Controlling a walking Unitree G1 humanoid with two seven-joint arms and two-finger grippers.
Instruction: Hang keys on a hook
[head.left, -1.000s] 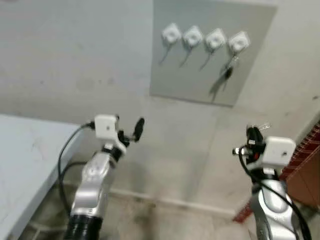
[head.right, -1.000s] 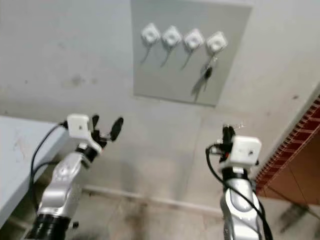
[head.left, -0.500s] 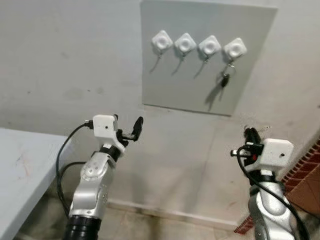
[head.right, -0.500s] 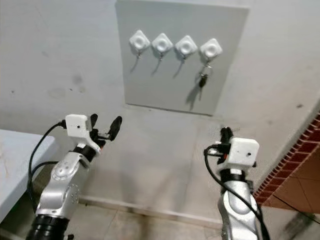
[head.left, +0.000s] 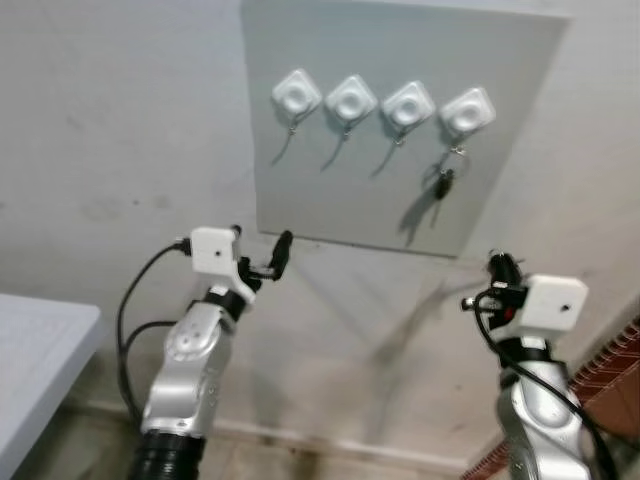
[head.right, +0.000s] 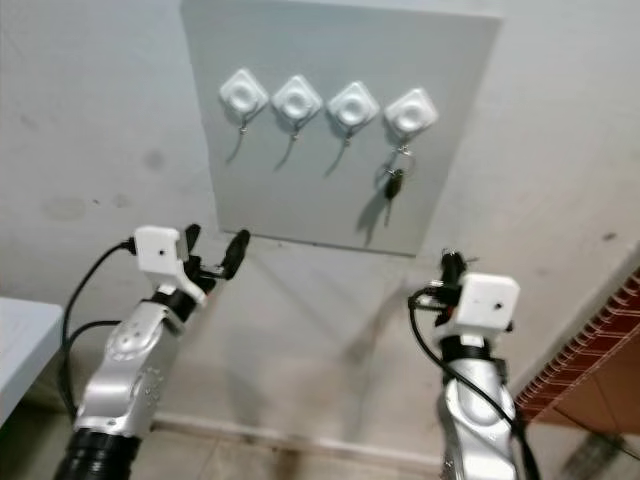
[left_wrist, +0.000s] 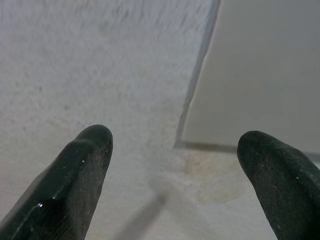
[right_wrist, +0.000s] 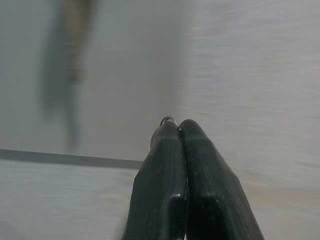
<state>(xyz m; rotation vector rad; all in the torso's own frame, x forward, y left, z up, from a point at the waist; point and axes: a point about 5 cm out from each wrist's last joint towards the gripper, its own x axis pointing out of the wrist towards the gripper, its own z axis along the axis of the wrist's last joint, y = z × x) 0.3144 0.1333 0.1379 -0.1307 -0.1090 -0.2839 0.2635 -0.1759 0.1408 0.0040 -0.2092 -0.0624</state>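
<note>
A grey panel (head.left: 400, 150) on the wall carries a row of white diamond-shaped hooks. A dark key (head.left: 442, 182) hangs from the rightmost hook (head.left: 467, 111); the hook at the far left (head.left: 297, 95) and the middle ones hang bare. My left gripper (head.left: 262, 250) is open and raised just below the panel's lower left corner (left_wrist: 182, 142). My right gripper (head.left: 497, 265) is held up below the panel's right end, and it is shut with a thin metal key ring (right_wrist: 168, 119) peeking out at its fingertips (right_wrist: 172, 137).
A white table (head.left: 40, 350) juts in at the lower left. Red brickwork (head.left: 615, 365) stands at the lower right. The pale wall runs down to a floor strip between the two arms.
The camera has moved closer to the wall, so the panel and hooks look larger. Both arms hold nearly the same pose; the left gripper now lies near the panel's lower left corner.
</note>
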